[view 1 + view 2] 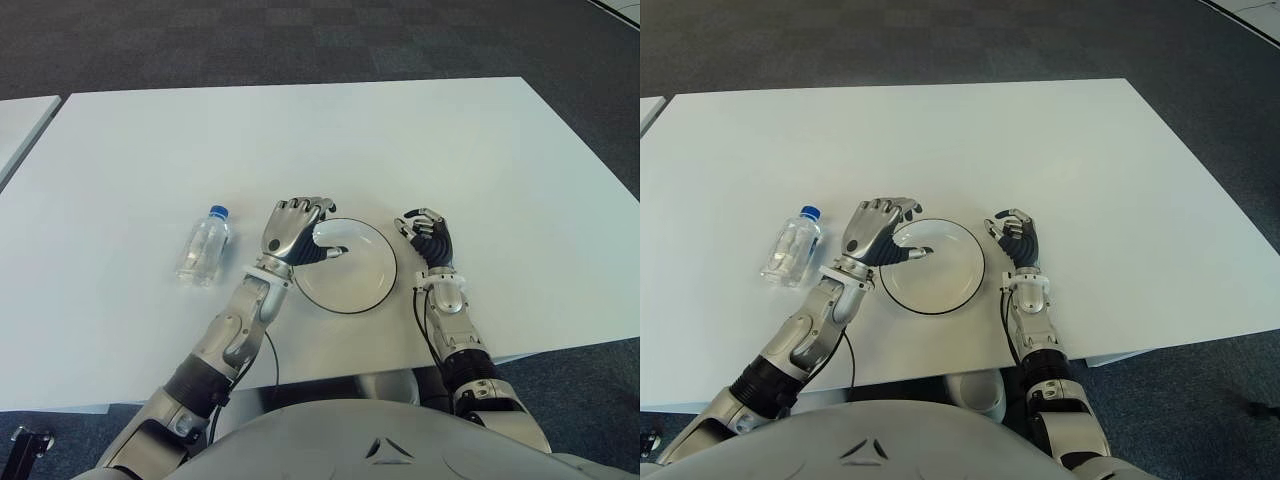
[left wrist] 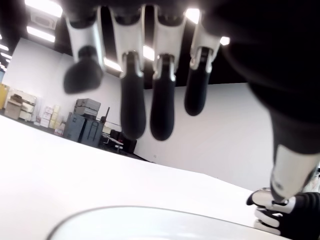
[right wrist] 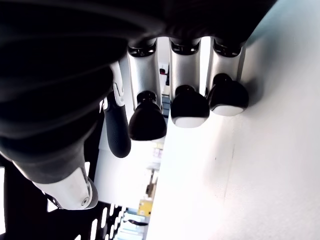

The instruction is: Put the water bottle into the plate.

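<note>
Best reaching the empty, loosely spread left hand (image 1: 296, 232) from the round white plate (image 1: 362, 285) to the clear blue-capped water bottle (image 1: 204, 247) lying on the white surface (image 1: 300, 140), gripping mid-body; right hand (image 1: 428, 238) curled, idle beside the plate.

Left hand (image 1: 295, 232) raised, fingers loosely extended, thumb out, holding nothing. Right hand (image 1: 428, 238) lower, fingers curled in, empty.

A lab or open office hall, going by the plain white table (image 1: 420, 140) on dark checked carpet tiles (image 1: 300, 40), the ceiling strip lights (image 2: 42, 34), bare white walls (image 2: 220, 135) and stacked equipment cases (image 2: 85, 125) at the far side.
</note>
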`<state>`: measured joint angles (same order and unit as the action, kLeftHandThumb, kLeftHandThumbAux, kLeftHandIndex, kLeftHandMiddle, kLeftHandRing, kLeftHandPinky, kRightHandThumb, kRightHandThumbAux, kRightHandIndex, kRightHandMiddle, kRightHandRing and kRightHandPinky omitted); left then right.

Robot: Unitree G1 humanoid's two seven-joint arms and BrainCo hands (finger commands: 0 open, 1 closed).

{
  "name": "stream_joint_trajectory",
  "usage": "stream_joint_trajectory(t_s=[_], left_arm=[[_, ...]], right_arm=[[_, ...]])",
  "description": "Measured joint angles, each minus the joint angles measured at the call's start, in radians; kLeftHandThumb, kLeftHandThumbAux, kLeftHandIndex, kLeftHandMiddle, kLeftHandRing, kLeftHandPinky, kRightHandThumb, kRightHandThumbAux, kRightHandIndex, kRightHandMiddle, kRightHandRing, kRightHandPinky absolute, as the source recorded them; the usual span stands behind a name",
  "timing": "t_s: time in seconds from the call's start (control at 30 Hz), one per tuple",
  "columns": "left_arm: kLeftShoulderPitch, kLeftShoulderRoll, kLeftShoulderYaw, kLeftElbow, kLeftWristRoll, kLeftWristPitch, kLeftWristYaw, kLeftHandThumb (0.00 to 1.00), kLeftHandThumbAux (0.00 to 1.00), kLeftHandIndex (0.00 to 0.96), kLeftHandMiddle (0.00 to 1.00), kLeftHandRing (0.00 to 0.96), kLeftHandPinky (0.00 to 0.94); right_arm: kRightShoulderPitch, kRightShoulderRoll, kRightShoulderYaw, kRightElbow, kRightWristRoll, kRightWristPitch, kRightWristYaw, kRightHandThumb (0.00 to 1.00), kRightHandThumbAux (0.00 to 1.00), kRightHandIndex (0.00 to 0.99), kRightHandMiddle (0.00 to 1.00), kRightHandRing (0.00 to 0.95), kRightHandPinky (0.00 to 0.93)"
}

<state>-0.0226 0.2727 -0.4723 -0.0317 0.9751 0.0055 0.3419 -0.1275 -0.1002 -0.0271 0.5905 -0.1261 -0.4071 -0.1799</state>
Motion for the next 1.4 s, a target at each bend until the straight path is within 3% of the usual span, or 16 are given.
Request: stream_joint_trajectory(t_s=[0.3, 0.37, 0.4, 0.5, 0.57, 0.6, 0.7, 0.9, 1.17, 1.4], left_arm=[[0.05, 0.038, 0.098, -0.06, 0.007, 0.051, 0.026, 0.949, 0.641, 0.403, 0.536, 0.527, 0.555], [0.067, 0.039, 0.111, -0.071, 0.011, 0.066, 0.039, 0.839, 0.663, 0.411, 0.447, 0.429, 0.45], [0.08, 0.039, 0.119, -0.084, 0.019, 0.078, 0.044, 0.802, 0.573, 0.35, 0.386, 0.365, 0.387], [0.113, 0.037, 0.14, -0.119, 0.034, 0.107, 0.047, 0.75, 0.452, 0.238, 0.282, 0.259, 0.281], [0.133, 0.034, 0.149, -0.145, 0.056, 0.139, 0.047, 0.731, 0.417, 0.187, 0.239, 0.215, 0.237], [0.145, 0.028, 0.152, -0.162, 0.072, 0.16, 0.047, 0.7, 0.395, 0.119, 0.162, 0.138, 0.152], [0.174, 0.003, 0.161, -0.204, 0.124, 0.231, 0.048, 0.624, 0.342, 0.039, 0.053, 0.045, 0.049], [0.204, -0.053, 0.189, -0.242, 0.231, 0.386, 0.04, 0.516, 0.243, 0.004, 0.005, 0.004, 0.005], [0.204, -0.154, 0.223, -0.241, 0.347, 0.631, -0.074, 0.486, 0.19, 0.0, 0.0, 0.0, 0.0], [0.199, -0.212, 0.224, -0.24, 0.422, 0.751, -0.165, 0.466, 0.208, 0.0, 0.0, 0.0, 0.0]], right_arm=[[0.001, 0.0, 0.0, 0.001, 0.001, -0.002, 0.0, 0.702, 0.73, 0.438, 0.867, 0.866, 0.867], [0.002, -0.001, 0.0, 0.001, 0.001, -0.003, 0.0, 0.702, 0.73, 0.438, 0.868, 0.867, 0.868], [0.002, -0.001, 0.0, 0.001, 0.001, -0.004, 0.0, 0.702, 0.73, 0.438, 0.868, 0.867, 0.867], [0.003, -0.001, -0.001, 0.002, 0.004, -0.005, 0.0, 0.702, 0.73, 0.438, 0.867, 0.866, 0.866], [0.003, 0.0, -0.001, 0.002, 0.005, -0.005, 0.0, 0.702, 0.73, 0.438, 0.866, 0.866, 0.865], [0.004, 0.0, -0.001, 0.002, 0.006, -0.005, 0.0, 0.702, 0.73, 0.438, 0.864, 0.865, 0.865], [0.004, 0.0, -0.001, 0.002, 0.007, -0.005, 0.001, 0.703, 0.73, 0.438, 0.862, 0.864, 0.867], [0.004, 0.002, -0.001, 0.002, 0.008, -0.005, 0.007, 0.703, 0.73, 0.438, 0.862, 0.863, 0.864], [0.004, 0.001, 0.0, -0.001, 0.008, -0.005, 0.014, 0.702, 0.73, 0.437, 0.869, 0.867, 0.868], [0.004, 0.001, 0.0, -0.002, 0.008, -0.005, 0.016, 0.701, 0.73, 0.437, 0.873, 0.871, 0.871]])
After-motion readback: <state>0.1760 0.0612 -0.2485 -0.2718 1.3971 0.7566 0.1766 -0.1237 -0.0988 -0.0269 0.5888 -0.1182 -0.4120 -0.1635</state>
